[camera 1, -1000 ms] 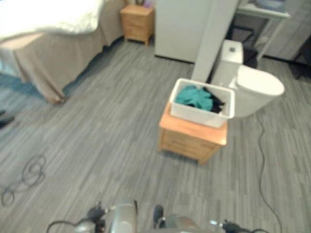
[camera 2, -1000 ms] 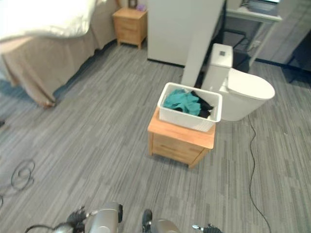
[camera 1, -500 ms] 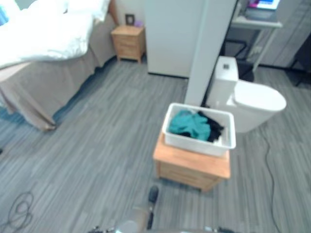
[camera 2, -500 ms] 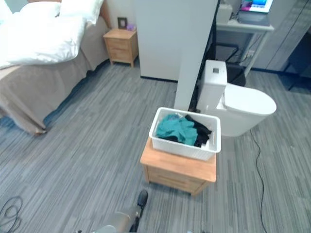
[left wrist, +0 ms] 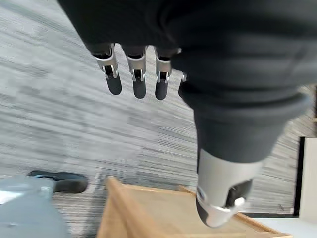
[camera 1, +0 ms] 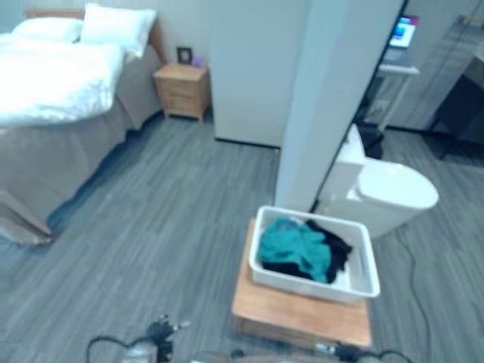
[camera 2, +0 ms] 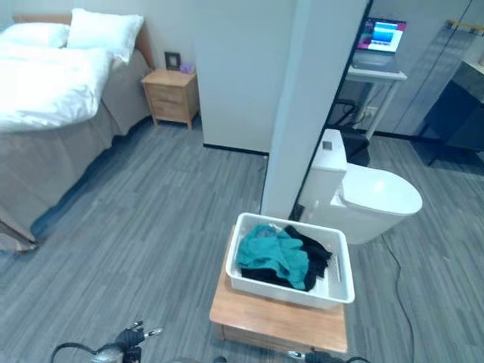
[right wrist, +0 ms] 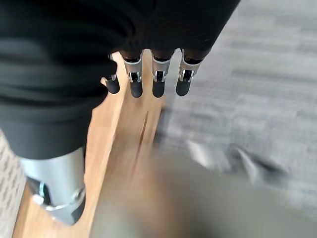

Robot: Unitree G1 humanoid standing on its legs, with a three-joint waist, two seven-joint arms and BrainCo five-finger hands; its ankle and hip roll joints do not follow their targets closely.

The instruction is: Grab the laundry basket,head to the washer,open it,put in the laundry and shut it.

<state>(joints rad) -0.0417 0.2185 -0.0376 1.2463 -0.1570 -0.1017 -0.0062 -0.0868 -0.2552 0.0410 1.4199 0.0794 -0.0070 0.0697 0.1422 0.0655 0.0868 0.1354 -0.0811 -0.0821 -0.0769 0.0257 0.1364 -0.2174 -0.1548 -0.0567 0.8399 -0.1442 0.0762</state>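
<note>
A white laundry basket (camera 2: 281, 290) stands on a low wooden cabinet (camera 2: 280, 324) just in front of me. In it lie a teal cloth (camera 2: 268, 255) and a black cloth (camera 2: 318, 255). My left hand (left wrist: 136, 75) hangs with straight fingers above the floor, beside a corner of the wooden cabinet (left wrist: 158, 213). My right hand (right wrist: 157, 79) is open too, its fingers in front of the wooden cabinet (right wrist: 130, 144). Neither hand touches the basket.
A white pillar (camera 2: 318, 98) rises right behind the basket, with a white toilet (camera 2: 370, 200) to its right. At the left is a bed (camera 2: 45, 98), with a nightstand (camera 2: 172, 97) by the far wall. A desk with a laptop (camera 2: 382, 41) stands at the back right.
The whole picture has shifted: the camera came closer and tipped up, so the basket now sits low and near. The basket and cabinet themselves have not moved.
</note>
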